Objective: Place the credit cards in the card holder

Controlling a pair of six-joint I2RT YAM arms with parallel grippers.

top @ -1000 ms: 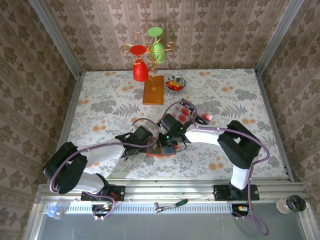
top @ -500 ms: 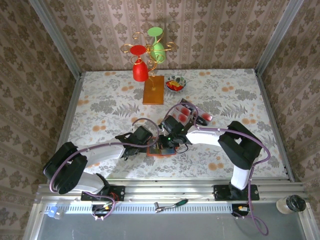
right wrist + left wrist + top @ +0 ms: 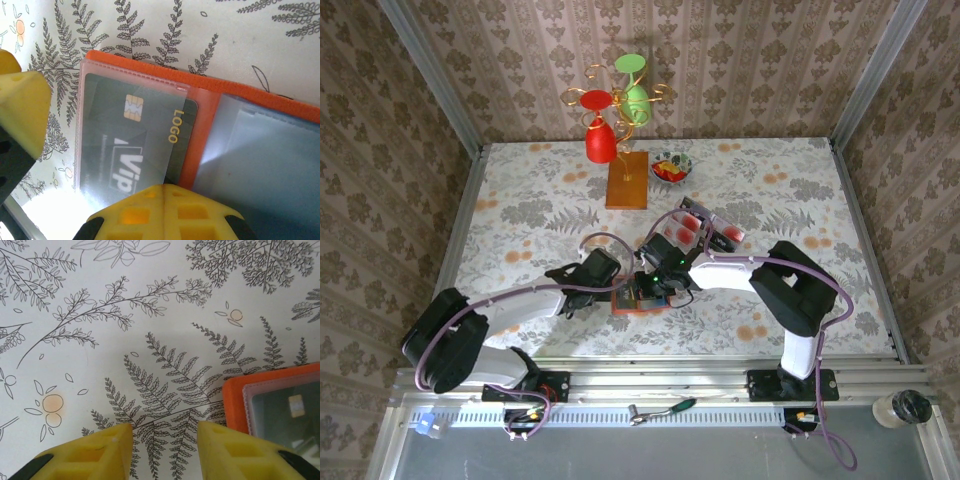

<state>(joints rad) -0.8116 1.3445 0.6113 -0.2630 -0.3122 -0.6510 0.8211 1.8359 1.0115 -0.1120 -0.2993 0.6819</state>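
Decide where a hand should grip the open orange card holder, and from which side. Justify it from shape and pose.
Pinch the card holder at its bare orange border, coming from its left side, where the left hand hovers. It lies open and flat, so probably only that rim offers a hold.

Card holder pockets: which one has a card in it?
The pocket left of the fold in the right wrist view: a black card with gold LOGO and white Vip print sits in it. The other pocket seems to hold a blue-grey card too.
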